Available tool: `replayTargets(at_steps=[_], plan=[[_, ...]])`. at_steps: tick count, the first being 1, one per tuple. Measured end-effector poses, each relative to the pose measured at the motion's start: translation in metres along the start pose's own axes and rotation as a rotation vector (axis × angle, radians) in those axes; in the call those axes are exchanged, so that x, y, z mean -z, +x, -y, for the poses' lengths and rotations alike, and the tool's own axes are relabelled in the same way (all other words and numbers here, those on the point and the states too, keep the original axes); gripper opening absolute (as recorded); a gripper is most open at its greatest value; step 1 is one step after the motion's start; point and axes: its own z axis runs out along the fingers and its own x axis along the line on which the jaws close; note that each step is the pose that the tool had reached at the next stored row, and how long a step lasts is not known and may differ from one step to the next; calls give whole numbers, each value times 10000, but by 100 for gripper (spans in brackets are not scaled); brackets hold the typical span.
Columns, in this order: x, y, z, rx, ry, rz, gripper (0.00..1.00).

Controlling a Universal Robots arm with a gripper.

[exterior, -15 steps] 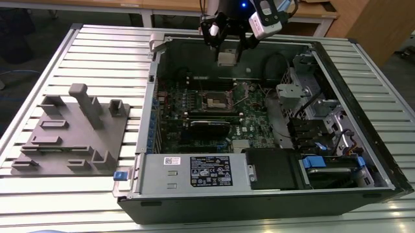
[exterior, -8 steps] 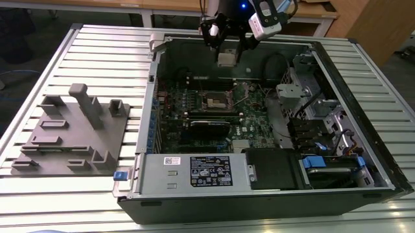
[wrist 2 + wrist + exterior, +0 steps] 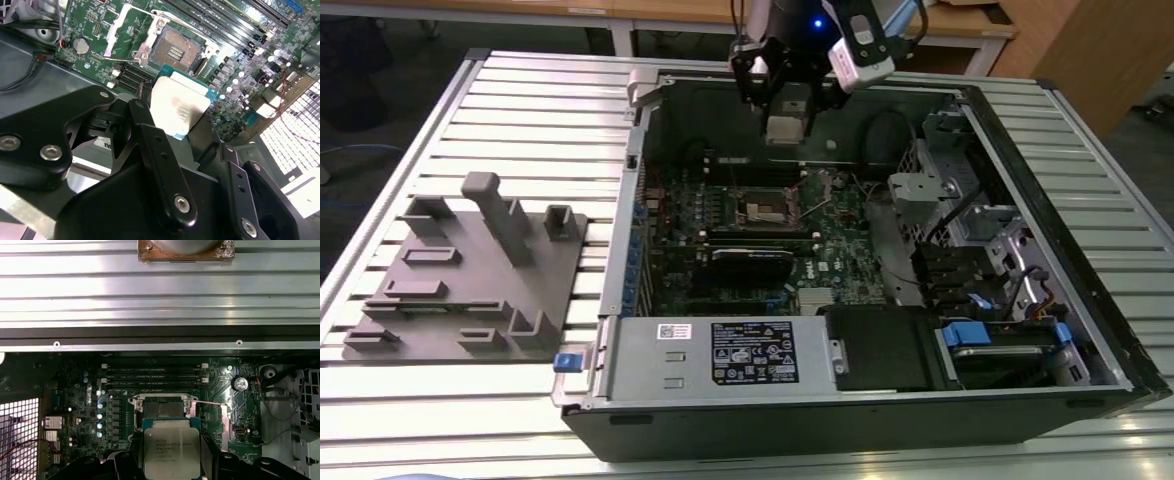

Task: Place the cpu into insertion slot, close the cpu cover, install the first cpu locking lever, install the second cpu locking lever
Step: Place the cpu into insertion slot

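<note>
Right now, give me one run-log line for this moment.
gripper: shut on cpu | cpu: held above motherboard, not seated | insertion slot: open, empty

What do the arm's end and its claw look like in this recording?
The claw is matte black: angular bar links joined by silver screw heads. In the exterior view, the black wrist above it carries a white-grey box and shows a small blue light.

The cpu has a silver-grey top edged in teal-green; the fingers are black. The motherboard is green, and the insertion slot is dark with brownish-gold contacts and a silvery rim. The table is silver, ribbed in stripes.
</note>
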Motion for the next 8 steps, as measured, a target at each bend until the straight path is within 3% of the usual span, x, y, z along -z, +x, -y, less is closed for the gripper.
replayTargets(at_steps=[8], plan=[[-61,6,5,0,57,1,54]])
